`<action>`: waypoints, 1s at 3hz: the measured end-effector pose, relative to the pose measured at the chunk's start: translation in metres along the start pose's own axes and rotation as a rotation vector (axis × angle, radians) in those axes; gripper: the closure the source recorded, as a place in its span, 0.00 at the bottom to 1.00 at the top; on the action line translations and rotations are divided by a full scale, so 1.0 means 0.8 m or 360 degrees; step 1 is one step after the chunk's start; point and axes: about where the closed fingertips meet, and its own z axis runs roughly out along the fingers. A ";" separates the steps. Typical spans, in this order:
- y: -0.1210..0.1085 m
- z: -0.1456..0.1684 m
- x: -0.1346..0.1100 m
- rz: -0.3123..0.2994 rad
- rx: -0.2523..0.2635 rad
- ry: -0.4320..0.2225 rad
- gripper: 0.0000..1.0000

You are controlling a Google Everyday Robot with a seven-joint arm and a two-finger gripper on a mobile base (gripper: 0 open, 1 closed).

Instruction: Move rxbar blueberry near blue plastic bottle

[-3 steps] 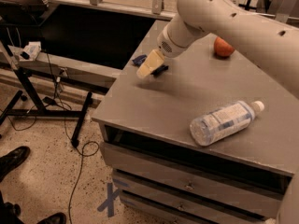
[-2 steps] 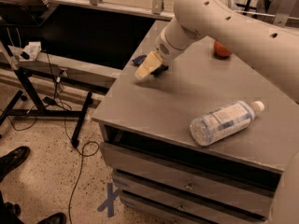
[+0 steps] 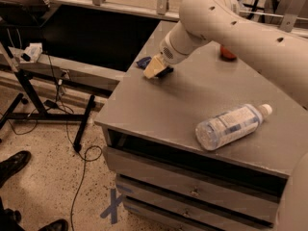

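Arm (image 3: 231, 28) lower; gripper (image 3: 157, 70) at rxbar blueberry (image 3: 143, 61)

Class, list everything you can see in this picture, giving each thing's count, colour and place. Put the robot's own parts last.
bottle: one, clear with a white cap, lying on its side at the front right of the cabinet top.
rxbar: one, dark blue, at the far left edge of the top, partly hidden by the gripper.
apple: one, red, at the far side of the top, mostly hidden behind the arm.
cabinet: one, grey, with drawers, centre.
shoes: two, black, on the floor at lower left.
tape cross: one, blue, on the floor in front of the cabinet.
arm: one, cream, reaching in from the right.
gripper: one, cream, low over the top's far left, at the rxbar.
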 end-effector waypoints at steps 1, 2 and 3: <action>0.002 0.003 0.005 0.0014 -0.0009 0.0010 0.65; 0.001 0.000 0.003 0.0015 -0.0009 0.0010 0.88; 0.001 -0.001 0.002 0.0015 -0.0009 0.0010 1.00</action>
